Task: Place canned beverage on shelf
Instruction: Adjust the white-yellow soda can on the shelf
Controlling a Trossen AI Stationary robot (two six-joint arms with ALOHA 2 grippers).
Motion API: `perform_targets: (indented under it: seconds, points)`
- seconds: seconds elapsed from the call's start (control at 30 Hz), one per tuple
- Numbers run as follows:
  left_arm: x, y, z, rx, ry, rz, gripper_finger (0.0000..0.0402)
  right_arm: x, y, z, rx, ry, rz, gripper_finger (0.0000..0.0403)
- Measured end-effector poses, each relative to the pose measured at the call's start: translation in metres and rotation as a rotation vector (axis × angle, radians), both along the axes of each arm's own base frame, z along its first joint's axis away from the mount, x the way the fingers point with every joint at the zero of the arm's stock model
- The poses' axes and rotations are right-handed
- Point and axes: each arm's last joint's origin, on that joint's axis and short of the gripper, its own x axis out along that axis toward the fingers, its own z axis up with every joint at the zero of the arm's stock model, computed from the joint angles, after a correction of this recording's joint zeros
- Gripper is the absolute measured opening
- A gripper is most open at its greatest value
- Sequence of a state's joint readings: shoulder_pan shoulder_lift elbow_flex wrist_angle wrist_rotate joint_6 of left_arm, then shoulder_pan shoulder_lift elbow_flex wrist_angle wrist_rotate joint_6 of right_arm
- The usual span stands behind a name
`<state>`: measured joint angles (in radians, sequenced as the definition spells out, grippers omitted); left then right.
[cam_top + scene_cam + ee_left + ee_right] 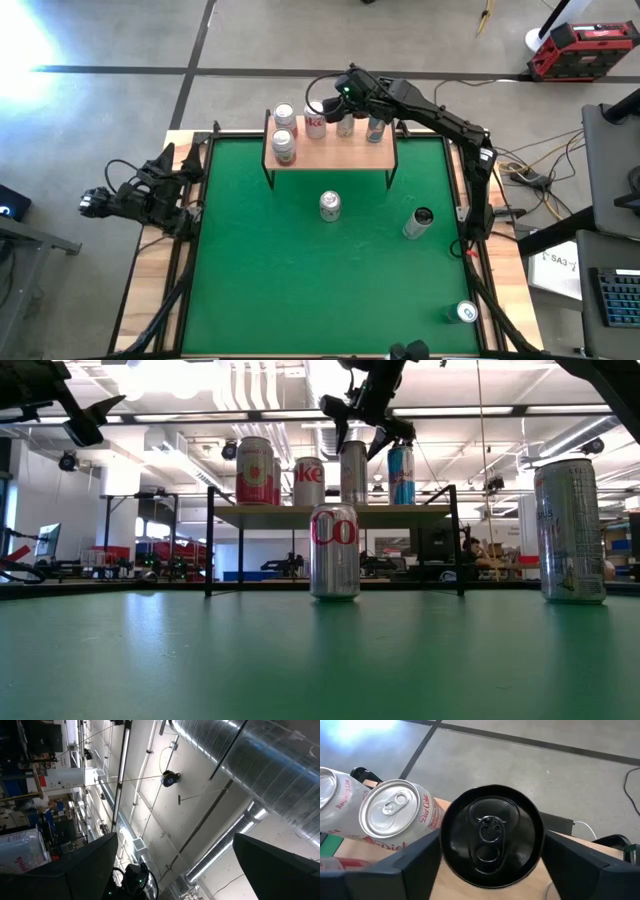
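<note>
right claw (345,112) up at the far edge of the small light-wood shelf on thin black legs (330,153), its two dark fingers spread apart, one on each side of a tall dark-topped metal can (490,835). can stands upright on the board directly under the claw. no gap shows between either finger and the can wall in the right wrist view, so clamped on it; whether this is just after a grip or just before a release, cannot tell.

beside the claw, toward the left arm: a silver diet coke can (395,812), nearly touching the dark-topped one. past that, two more cans with red and white print (284,146). on the claw's other side, a blue-labelled can (401,473). board is close to full.

in front of the claw, down on the green mat of the desk (250,280): an upright silver coke can (330,205), an upright dark-topped can, another (466,312) near the corner.

handling, by my judgement: rigid thin aluminium, smooth and slippery sides, tall and easy to topple; heavy if full. best taken across the mid-body, squeezed lightly, fingers clear of the neighbours.

left claw (165,165) waits off the desk's side, well apart, fingers spread, holding nothing.
</note>
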<state>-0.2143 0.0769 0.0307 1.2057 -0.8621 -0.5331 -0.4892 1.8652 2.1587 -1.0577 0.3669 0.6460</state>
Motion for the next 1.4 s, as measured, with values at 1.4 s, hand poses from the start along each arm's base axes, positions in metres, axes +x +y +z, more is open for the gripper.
perform_targets:
  seconds: [1.4]
  points:
    - [0.0,0.0,0.0,0.001,0.003,0.0,0.038,-0.012,0.003,0.012,-0.022,0.079,0.292,0.0256]
